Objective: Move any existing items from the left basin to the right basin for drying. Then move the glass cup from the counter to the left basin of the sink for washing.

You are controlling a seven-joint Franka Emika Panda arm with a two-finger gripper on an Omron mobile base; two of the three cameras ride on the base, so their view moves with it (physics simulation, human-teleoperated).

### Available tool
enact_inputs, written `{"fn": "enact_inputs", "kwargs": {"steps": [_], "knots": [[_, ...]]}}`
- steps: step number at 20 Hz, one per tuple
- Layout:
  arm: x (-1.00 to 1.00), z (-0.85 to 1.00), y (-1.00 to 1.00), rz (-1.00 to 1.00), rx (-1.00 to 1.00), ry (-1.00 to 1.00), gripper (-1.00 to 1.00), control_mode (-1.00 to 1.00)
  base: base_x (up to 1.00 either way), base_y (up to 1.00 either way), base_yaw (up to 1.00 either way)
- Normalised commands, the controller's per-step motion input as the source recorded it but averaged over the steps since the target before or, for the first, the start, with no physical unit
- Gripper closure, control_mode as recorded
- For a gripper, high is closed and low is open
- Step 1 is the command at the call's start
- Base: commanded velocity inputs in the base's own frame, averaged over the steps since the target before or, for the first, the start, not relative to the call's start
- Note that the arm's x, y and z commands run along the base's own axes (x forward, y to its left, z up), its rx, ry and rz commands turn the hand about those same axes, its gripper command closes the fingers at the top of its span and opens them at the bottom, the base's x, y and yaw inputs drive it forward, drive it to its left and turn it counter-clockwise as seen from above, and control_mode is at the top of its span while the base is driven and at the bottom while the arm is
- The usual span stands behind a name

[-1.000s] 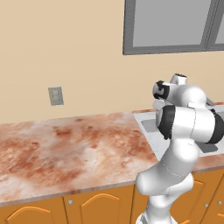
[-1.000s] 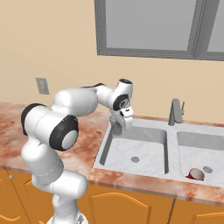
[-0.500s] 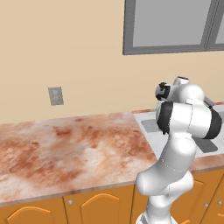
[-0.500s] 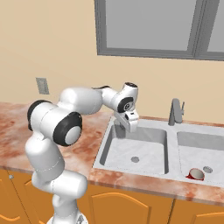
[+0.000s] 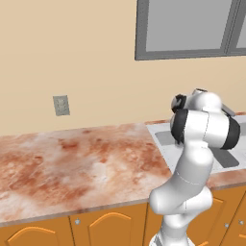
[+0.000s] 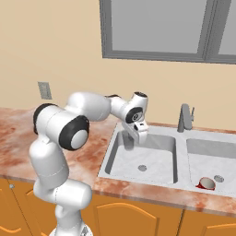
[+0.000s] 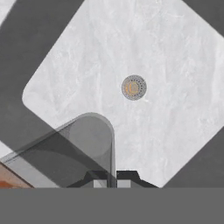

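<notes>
We look over a marbled countertop [image 6: 18, 124] under a beige wall [image 6: 55, 46] and grey-framed window [image 6: 156, 27].
The grey sink [image 6: 180, 138] sits in the countertop, its faucet [image 6: 184, 118] behind the divider. In the left base view our own arm covers most of the sink. The left basin [image 6: 143, 159] shows a bare floor and drain; the red mug [image 6: 206, 183] lies in the right basin [image 6: 216, 156]. Our pincer [image 7: 112, 181] is closed on the glass cup's [image 7: 81, 144] rim, the translucent cup hanging over the left basin.

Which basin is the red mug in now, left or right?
Right. The red mug lies in the right basin, near its drain; the left basin holds no mug.
</notes>
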Motion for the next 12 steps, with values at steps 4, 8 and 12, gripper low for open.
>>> {"fn": "enact_inputs", "kwargs": {"steps": [4,8,12], "knots": [[0.0,-0.27,-0.04,0.0,0.0,0.0,1.0,-1.0,0.0,0.0,0.0],[0.0,-0.31,-0.04,0.0,0.0,0.01,1.0,-1.0,0.0,0.0,0.0],[0.0,-0.28,-0.05,0.0,0.0,0.0,1.0,-1.0,0.0,0.0,0.0]]}}
